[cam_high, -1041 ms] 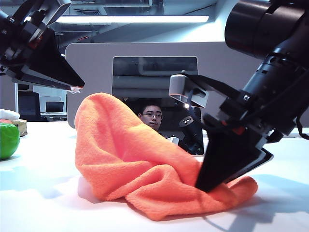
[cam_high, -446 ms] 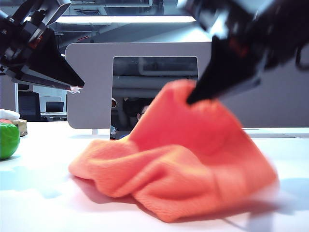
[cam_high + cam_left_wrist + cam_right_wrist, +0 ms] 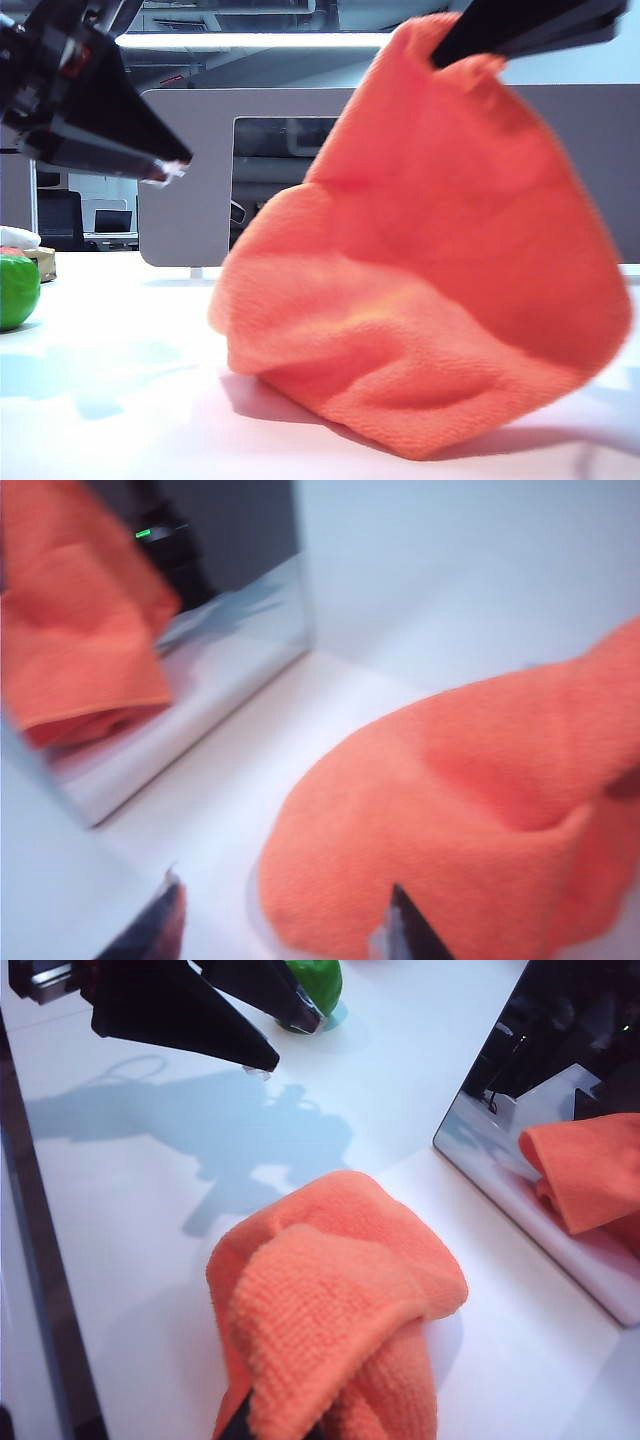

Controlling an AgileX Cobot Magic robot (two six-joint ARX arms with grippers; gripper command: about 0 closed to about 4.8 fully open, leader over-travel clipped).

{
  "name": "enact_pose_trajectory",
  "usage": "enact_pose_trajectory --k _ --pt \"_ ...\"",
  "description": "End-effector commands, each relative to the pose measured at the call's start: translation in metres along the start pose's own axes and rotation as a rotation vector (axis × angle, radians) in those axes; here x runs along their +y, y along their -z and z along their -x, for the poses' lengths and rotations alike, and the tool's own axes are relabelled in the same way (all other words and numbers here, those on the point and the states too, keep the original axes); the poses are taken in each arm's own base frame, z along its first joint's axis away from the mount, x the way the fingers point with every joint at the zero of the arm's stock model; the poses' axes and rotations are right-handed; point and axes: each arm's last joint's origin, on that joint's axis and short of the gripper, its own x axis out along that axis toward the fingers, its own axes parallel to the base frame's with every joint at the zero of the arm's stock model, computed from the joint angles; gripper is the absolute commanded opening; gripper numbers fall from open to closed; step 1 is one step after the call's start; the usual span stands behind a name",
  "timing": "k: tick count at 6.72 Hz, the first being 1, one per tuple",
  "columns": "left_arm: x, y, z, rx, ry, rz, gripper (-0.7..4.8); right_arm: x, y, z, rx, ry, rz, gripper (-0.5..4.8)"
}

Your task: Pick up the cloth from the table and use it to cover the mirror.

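An office: grey desk partition [image 3: 190, 180]; monitor [image 3: 112, 221] and chair [image 3: 55, 220] behind.

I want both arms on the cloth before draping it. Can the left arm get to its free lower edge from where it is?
Probably yes: the left gripper hangs with jaws apart beside the cloth, with only bare table between.

I read the cloth [image 3: 430, 300] as fuzzy, matt orange microfibre with a nubbly pile. The table [image 3: 110, 400] looks smooth white with a slight sheen. The mirror [image 3: 560, 1090] is glossy and reflective. Both grippers' fingers [image 3: 180, 1010] look like matt black plastic.
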Motion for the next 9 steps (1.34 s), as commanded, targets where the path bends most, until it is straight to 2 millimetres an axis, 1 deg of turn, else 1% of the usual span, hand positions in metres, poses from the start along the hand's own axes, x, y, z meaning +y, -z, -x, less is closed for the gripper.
enact_pose_trajectory --k 1,2,3,4,5,6,7,8,9 --pt "-0.002 -0.002 -0.010 -0.071 0.288 -0.020 2.60 0.011 0.005 0.030 -0.011 0.020 0.129 -0.08" --pt "-0.003 0.001 -0.019 -0.077 0.377 -0.022 3.21 0.012 0.001 0.033 -0.056 0.002 0.145 -0.08" --pt "0.002 0.033 -0.056 0.079 0.440 0.103 3.24 0.015 0.014 0.034 0.057 -0.040 0.134 -0.08" --pt "0.004 0.041 -0.062 0.112 0.451 0.135 3.24 0.016 0.021 0.035 0.141 -0.016 0.110 -0.08" --pt "-0.002 0.043 -0.067 0.118 0.507 0.134 3.24 0.017 0.033 0.038 0.276 0.025 0.080 -0.08" --pt "-0.003 0.038 -0.069 0.072 0.547 0.099 3.24 0.015 0.038 0.038 0.353 0.095 0.077 -0.08" --pt "0.007 0.044 -0.088 0.009 0.528 0.060 3.47 0.009 0.037 0.039 0.389 0.306 0.112 -0.07" --pt "0.010 0.048 -0.094 0.020 0.534 0.074 3.47 0.006 0.037 0.040 0.414 0.410 0.115 -0.07" --pt "0.015 0.046 -0.104 0.015 0.573 0.078 3.45 0.002 0.039 0.044 0.464 0.582 0.089 -0.07"
